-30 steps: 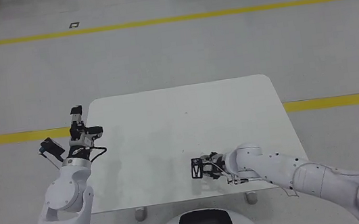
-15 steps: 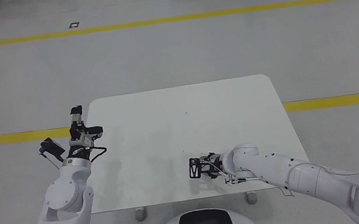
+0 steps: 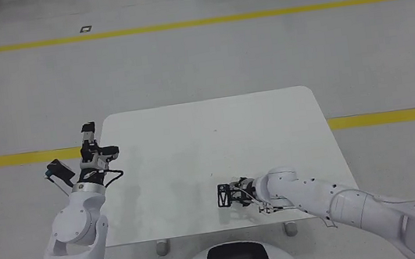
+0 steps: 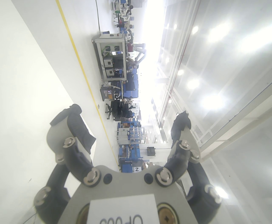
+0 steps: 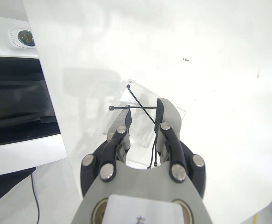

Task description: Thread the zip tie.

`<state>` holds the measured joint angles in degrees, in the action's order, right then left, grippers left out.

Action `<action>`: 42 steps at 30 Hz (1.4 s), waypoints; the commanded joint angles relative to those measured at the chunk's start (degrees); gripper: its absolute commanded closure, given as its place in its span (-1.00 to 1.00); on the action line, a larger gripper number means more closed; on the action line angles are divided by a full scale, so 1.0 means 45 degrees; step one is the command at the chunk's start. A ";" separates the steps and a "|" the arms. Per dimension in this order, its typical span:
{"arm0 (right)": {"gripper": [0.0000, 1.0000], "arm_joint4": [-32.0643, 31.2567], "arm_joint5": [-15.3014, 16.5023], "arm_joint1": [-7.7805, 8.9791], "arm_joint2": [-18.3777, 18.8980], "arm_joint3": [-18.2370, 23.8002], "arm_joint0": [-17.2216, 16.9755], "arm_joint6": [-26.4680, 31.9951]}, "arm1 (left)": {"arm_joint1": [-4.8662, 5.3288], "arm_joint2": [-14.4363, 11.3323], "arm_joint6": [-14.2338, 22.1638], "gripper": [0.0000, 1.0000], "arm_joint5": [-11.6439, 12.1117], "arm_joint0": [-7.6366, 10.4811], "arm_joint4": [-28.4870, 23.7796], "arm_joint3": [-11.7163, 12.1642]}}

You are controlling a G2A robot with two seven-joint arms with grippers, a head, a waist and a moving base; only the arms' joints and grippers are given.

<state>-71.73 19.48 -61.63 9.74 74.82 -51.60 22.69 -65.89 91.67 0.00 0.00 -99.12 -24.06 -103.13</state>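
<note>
I am holding my right pincer (image 5: 143,104) low over a clear tray (image 5: 157,94) that is sitting near the front edge of the bench (image 5: 191,42). Its jaws are standing partly open and gripping nothing. Two black ties are lying crossed in the tray. The slanted zip tie (image 5: 133,95) is running from its head at the tray's far corner, along the inner face of one pad and back toward my palm. The level zip tie (image 5: 121,108) is lying across it, with its head poking out past the other pad.

I judge I am lining up to pick one tie only. To do that well I should be shifting off the crossing, centring on a free stretch of a single strap, and closing gently so that the other tie is not dragged along.

My left pincer (image 4: 127,112) is hanging wide open and empty, beyond the bench's left edge.
</note>
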 commanded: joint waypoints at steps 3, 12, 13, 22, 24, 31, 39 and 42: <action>0.56 -0.0184 0.0000 -0.0060 0.0000 -0.0046 -0.0037 -0.0047 | 0.0000 0.0000 0.0000 -1.00 0.0000 0.0000 0.0000 0.0000; 1.00 -0.0432 0.0000 -0.0182 0.0000 -0.0171 -0.0082 -0.0095 | 0.0000 0.0000 0.0000 -1.00 0.0000 0.0000 0.0000 0.0000; 1.00 -0.0447 0.0000 -0.0191 0.0000 -0.0183 -0.0081 -0.0101 | 0.0000 0.0000 0.0000 -1.00 0.0000 0.0000 0.0000 0.0000; 1.00 -0.0659 0.0000 -0.0193 0.0000 -0.0132 -0.0071 -0.0139 | 0.0000 0.0000 0.0000 -1.00 0.0000 0.0000 0.0000 0.0000; 1.00 -0.0694 0.0000 -0.0172 0.0000 -0.0058 -0.0068 -0.0106 | 0.0000 0.0000 0.0000 -1.00 0.0000 0.0000 0.0000 0.0000; 1.00 -0.0733 0.0000 -0.0054 0.0000 0.0169 -0.0088 0.0069 | 0.0000 0.0000 0.0000 -1.00 0.0000 0.0000 0.0000 0.0000; 0.54 -0.0891 0.0000 -0.0039 0.0000 0.0291 -0.0128 0.0423 | 0.0000 0.0000 0.0000 -1.00 0.0000 0.0000 0.0000 0.0000; 0.52 -0.0909 0.0000 -0.0040 0.0000 0.0325 -0.0145 0.0470 | 0.0000 0.0000 0.0000 -1.00 0.0000 0.0000 0.0000 0.0000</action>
<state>-75.78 19.48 -61.80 9.74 76.24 -52.22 24.78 -65.89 91.67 0.00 0.00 -99.12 -24.06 -103.13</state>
